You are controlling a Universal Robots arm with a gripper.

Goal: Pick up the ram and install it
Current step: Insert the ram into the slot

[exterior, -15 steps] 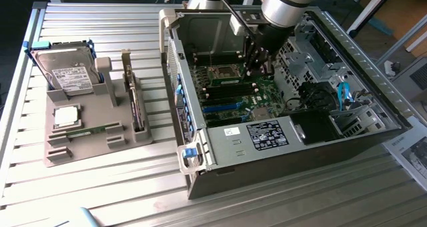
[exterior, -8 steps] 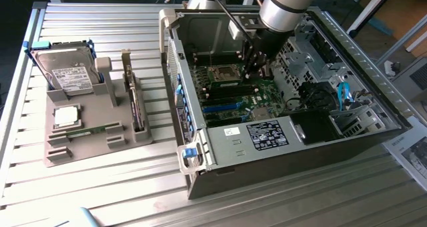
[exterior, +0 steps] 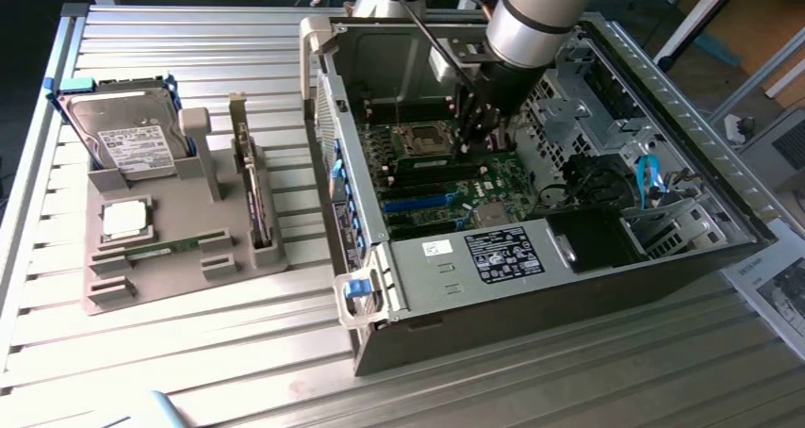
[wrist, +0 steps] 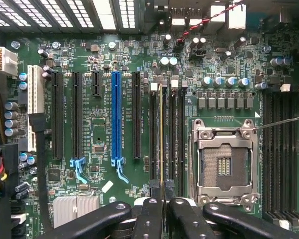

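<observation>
Pincer [wrist: 162, 205] clamped on ram [wrist: 162, 134], edge-on, aligned w/ mobo mem slots [wrist: 173, 134], inside PC case [exterior: 503, 324].

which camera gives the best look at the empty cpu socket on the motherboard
The wrist view: the processor socket faces the camera head-on and unblocked, with its metal frame and bare contact field plain to see. In the exterior view the same socket appears small and slanted, deep inside the computer case.

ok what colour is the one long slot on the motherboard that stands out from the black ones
Blue. The slot shows best in the wrist view.
</observation>
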